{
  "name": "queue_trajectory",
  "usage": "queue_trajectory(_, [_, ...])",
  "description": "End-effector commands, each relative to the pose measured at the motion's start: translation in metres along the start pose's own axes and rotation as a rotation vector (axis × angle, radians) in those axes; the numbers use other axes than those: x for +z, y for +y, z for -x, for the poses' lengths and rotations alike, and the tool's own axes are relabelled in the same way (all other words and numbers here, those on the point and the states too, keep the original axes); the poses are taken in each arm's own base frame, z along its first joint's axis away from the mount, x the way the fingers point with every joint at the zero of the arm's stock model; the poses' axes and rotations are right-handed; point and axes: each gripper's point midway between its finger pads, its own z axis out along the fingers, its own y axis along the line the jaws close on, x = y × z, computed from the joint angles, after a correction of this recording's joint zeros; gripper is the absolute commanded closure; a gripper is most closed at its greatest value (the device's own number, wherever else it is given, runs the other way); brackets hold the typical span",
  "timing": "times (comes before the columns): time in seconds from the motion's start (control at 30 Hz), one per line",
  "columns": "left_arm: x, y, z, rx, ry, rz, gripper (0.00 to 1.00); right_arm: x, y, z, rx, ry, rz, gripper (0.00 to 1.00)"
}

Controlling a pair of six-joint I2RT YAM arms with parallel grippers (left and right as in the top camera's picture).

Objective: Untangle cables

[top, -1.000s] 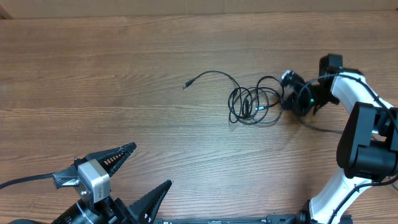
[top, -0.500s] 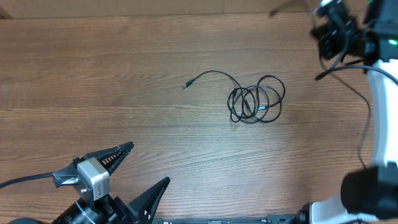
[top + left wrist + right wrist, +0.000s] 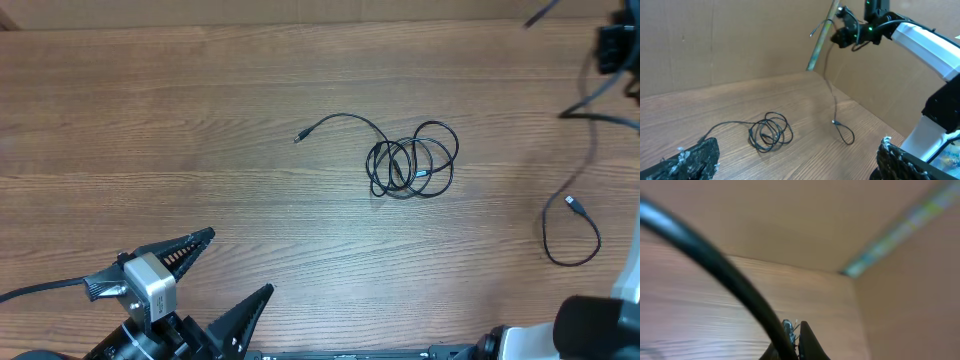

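Thin, light, floppy cord to deal with, likely to spring back into loops and slip between pads. Best pinched near a plug end or on one free strand, never across the whole bundle. Overhead, finding the coiled cable [image 3: 412, 160] lying on the table [image 3: 150, 100] just to 3 o'clock of centre, its free tail running out toward 9 o'clock to a plug. Seeing the lifted cable [image 3: 547, 225] dangling from the right gripper [image 3: 615, 45] in the 2 o'clock corner, jaws pinched tight on it, its low end curled on the wood at 4 o'clock, well apart from the coil. Noting the left gripper [image 3: 240, 263] at 7 o'clock, spread wide and holding nothing. From the left wrist, getting what overhead flattens: the height of the right arm and the cord's long hang down to the table. From the right wrist, getting only a blurred strand close against the fingertips, with no coil in sight.
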Motion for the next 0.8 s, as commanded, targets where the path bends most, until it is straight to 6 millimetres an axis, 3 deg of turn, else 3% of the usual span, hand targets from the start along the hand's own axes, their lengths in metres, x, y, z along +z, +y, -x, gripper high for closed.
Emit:
queue_trajectory(0.0, [-0.004,-0.003,0.004,-0.006,-0.015,-0.007,0.00,0.002,-0.062,-0.035,0.075,0.070,-0.151,0.96])
queue_trajectory(0.27, [-0.001,-0.002,0.006,-0.014,-0.016,-0.002,0.00,-0.015,-0.181,-0.115,0.207,0.159,-0.386,0.96])
queue_trajectory(0.47, [0.006,0.002,0.005,-0.072,0.004,0.004,0.00,-0.029,-0.231,-0.158,0.378,0.165,-0.493,0.96])
queue_trajectory(0.5, [0.009,0.003,0.005,-0.079,0.010,0.006,0.00,-0.028,-0.231,-0.160,0.406,0.150,-0.477,0.81])
queue_trajectory(0.53, [0.011,0.004,0.004,-0.089,0.015,0.008,0.00,-0.026,-0.228,-0.158,0.409,0.131,-0.439,0.25])
queue_trajectory(0.57, [0.012,0.004,0.004,-0.096,0.021,0.009,0.00,-0.023,-0.224,-0.155,0.409,0.113,-0.403,0.00])
queue_trajectory(0.77, [0.023,0.007,0.001,-0.118,0.055,0.004,0.00,-0.011,-0.188,-0.124,0.443,0.004,-0.203,0.00])
